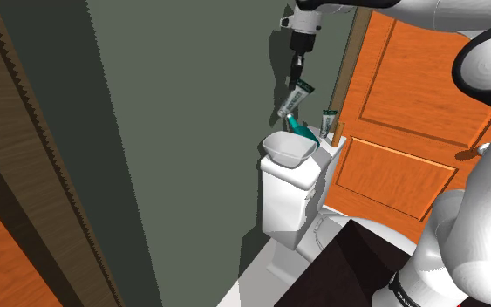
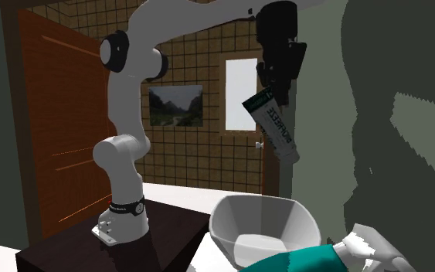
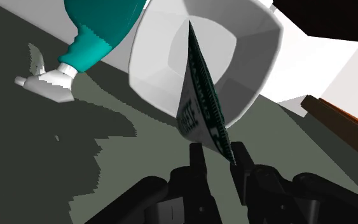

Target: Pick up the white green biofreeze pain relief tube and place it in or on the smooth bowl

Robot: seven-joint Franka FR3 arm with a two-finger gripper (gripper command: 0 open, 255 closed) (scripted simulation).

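Shoulder view, gripper [image 1: 297, 70]: points down from the arm [image 1: 487, 70], high over the toilet tank [image 1: 285, 199].
Shoulder view, white-and-green tube [image 1: 294, 98]: hangs tilted from the fingers, in the air above the white bowl [image 1: 278, 153].
Shoulder view, bowl: rests on the tank's lid; a teal bottle [image 1: 301, 127] lies just behind it, and a small upright tube [image 1: 328, 122] stands near the orange door [image 1: 409, 113].
Second exterior view, tube [image 2: 276, 130]: clasped at its upper end, with the lower end slanting towards this view's right, clear of the bowl [image 2: 227, 224] below.
Second exterior view, arm: rises from the dark stand [image 2: 61, 251] and arches over to the gripper.
Wrist view, fingers [image 3: 196, 158]: closed on the tube's near end, one on each side.
Wrist view, tube [image 3: 199, 95]: seen nearly edge-on, its far end lying over the bowl's opening [image 3: 254, 51].
Wrist view, teal bottle [image 3: 101, 25]: lies beside the bowl, apart from the tube.
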